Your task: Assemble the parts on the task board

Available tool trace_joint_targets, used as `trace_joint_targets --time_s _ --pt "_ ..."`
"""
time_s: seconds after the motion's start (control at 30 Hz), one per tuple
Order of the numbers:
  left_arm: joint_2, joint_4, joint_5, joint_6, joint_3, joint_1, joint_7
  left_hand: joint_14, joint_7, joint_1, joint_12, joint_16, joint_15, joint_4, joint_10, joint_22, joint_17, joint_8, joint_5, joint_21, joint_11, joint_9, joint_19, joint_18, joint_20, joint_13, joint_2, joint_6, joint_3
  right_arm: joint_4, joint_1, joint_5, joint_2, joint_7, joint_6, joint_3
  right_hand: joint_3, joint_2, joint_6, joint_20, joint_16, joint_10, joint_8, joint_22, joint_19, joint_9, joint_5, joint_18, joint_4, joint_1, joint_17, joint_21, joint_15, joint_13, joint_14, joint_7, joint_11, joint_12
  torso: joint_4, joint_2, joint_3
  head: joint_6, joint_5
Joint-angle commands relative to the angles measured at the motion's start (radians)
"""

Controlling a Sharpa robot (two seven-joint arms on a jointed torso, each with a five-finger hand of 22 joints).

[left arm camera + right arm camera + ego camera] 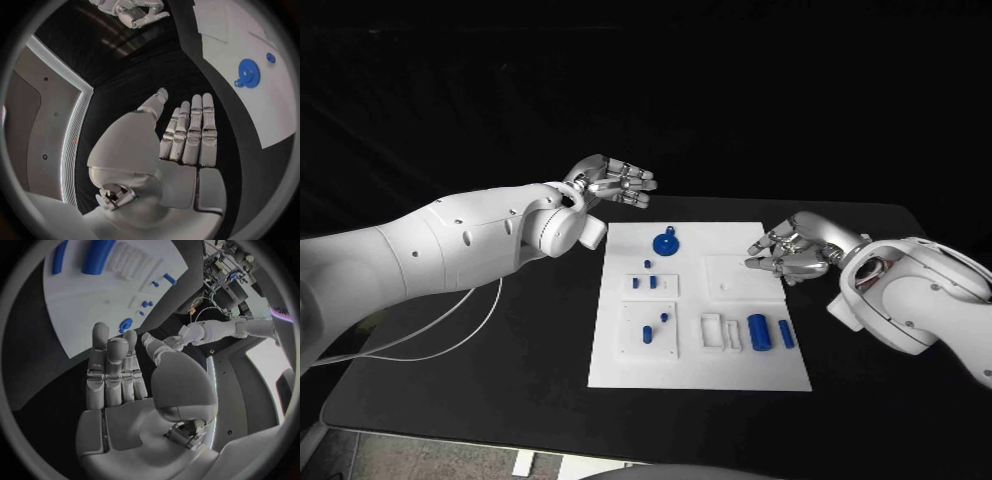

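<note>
Hovering both hands unladen, left hand (609,184) and right hand (795,250) fingers apart, I feared nudging the blue gear (666,242) on the task board (700,370) while reaching.

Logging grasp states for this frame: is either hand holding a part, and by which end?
Nothing is held. The left hand and right hand both show bare palms, fingers straight.
</note>
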Motion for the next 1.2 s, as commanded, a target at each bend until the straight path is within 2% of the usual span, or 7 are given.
trace_joint_targets --time_s 0.03,0.23,0.53,0.67,0.77,0.97,1.2 --pt "-0.012 0.016 -0.001 0.009 0.000 0.001 0.025 -0.002 -0.003 0.005 -0.003 0.003 0.003 -0.003 -0.003 -0.001 0.001 0.001 -0.002 0.002 0.003 -0.001 -0.004 -0.013 0.003 0.001 -0.002 -0.003 -0.003 -0.008 0.011 0.174 -0.015 -0.155 0.186 0.000 0.006 0.010 -0.011 -0.003 0.062 -0.016 -0.002 0.039 0.015 0.003 -0.005 -0.003 -0.016 -0.027 0.076 0.052 -0.001 0.103 -0.005 0.002 0.003 0.068 -0.0049 -0.001 0.0006 0.006 -0.010" --pt "-0.048 0.053 0.002 -0.003 0.000 0.000 0.038 -0.005 -0.006 0.002 -0.003 0.001 0.004 -0.007 0.006 -0.005 0.000 0.003 -0.004 -0.005 0.001 0.001 -0.016 -0.018 0.006 0.001 -0.009 0.026 -0.006 -0.016 0.022 0.198 -0.040 -0.294 0.319 0.000 0.013 0.012 -0.007 0.000 0.125 0.014 -0.004 0.106 0.016 0.015 -0.009 0.001 0.019 -0.089 0.167 0.164 0.001 0.261 0.001 -0.004 0.005 0.214 -0.0049 -0.004 0.0009 0.003 -0.022" --pt "-0.068 0.070 0.006 0.012 0.000 0.000 0.067 -0.026 -0.022 -0.016 -0.003 -0.019 0.012 -0.003 0.026 -0.018 -0.006 0.004 -0.013 -0.020 -0.009 0.001 -0.039 -0.030 0.012 0.001 -0.018 0.062 -0.009 -0.019 0.025 0.173 -0.031 -0.353 0.372 -0.016 0.022 -0.005 0.016 -0.004 0.148 0.045 -0.004 0.120 0.021 0.043 -0.016 -0.004 0.059 -0.131 0.206 0.235 -0.003 0.344 0.010 -0.014 -0.001 0.277 -0.0023 -0.007 -0.0049 0.007 -0.039" --pt "-0.069 0.071 0.010 0.047 0.000 0.000 0.083 -0.051 -0.033 -0.093 -0.002 -0.058 0.028 0.044 0.013 -0.041 -0.021 0.002 -0.063 -0.028 -0.012 0.002 -0.096 -0.043 0.028 0.001 -0.068 0.047 -0.146 -0.020 0.025 0.168 -0.020 -0.361 0.380 -0.021 0.015 -0.034 0.020 -0.005 0.163 0.052 -0.003 0.123 0.018 0.055 -0.021 -0.006 0.106 -0.152 0.224 0.259 -0.003 0.359 0.011 -0.017 -0.002 0.282 -0.0032 -0.005 -0.0039 0.009 -0.042" --pt "-0.068 0.073 0.008 0.068 0.000 0.000 0.091 -0.095 -0.053 -0.070 -0.002 -0.069 0.047 0.057 -0.009 -0.064 -0.031 -0.001 -0.063 -0.026 -0.025 -0.002 -0.156 -0.053 0.044 0.002 -0.059 -0.039 -0.197 -0.021 0.025 0.162 -0.009 -0.365 0.385 -0.024 0.007 -0.034 0.021 -0.003 0.162 0.057 -0.003 0.123 0.014 0.058 -0.021 -0.005 0.119 -0.145 0.229 0.270 -0.002 0.367 0.011 -0.017 -0.002 0.277 -0.0038 -0.005 -0.0055 0.011 -0.045" --pt "-0.067 0.078 0.007 0.094 0.000 0.000 0.094 -0.123 -0.066 -0.043 -0.002 -0.070 0.060 0.072 -0.033 -0.093 -0.033 -0.001 -0.062 -0.019 -0.037 -0.003 -0.170 -0.028 0.065 0.002 -0.038 -0.061 -0.243 -0.024 0.025 0.131 0.011 -0.368 0.392 -0.039 0.007 -0.033 0.037 0.001 0.172 0.064 -0.003 0.126 0.012 0.060 -0.021 -0.005 0.121 -0.145 0.239 0.288 0.002 0.373 0.016 -0.021 -0.001 0.281 -0.0048 -0.004 -0.0062 0.005 -0.047" --pt "-0.069 0.090 0.005 0.098 0.000 0.000 0.105 -0.020 -0.046 -0.036 -0.002 -0.056 0.024 0.066 0.026 -0.092 -0.024 0.012 -0.060 0.007 -0.023 0.003 -0.113 -0.024 0.039 0.002 -0.018 0.065 -0.250 -0.035 0.025 0.100 0.032 -0.386 0.426 -0.071 0.011 -0.028 0.039 0.006 0.178 0.068 -0.004 0.126 0.005 0.045 -0.021 -0.001 0.118 -0.151 0.245 0.305 0.005 0.378 0.016 -0.021 0.001 0.279 -0.0029 -0.004 -0.0050 -0.003 -0.046"
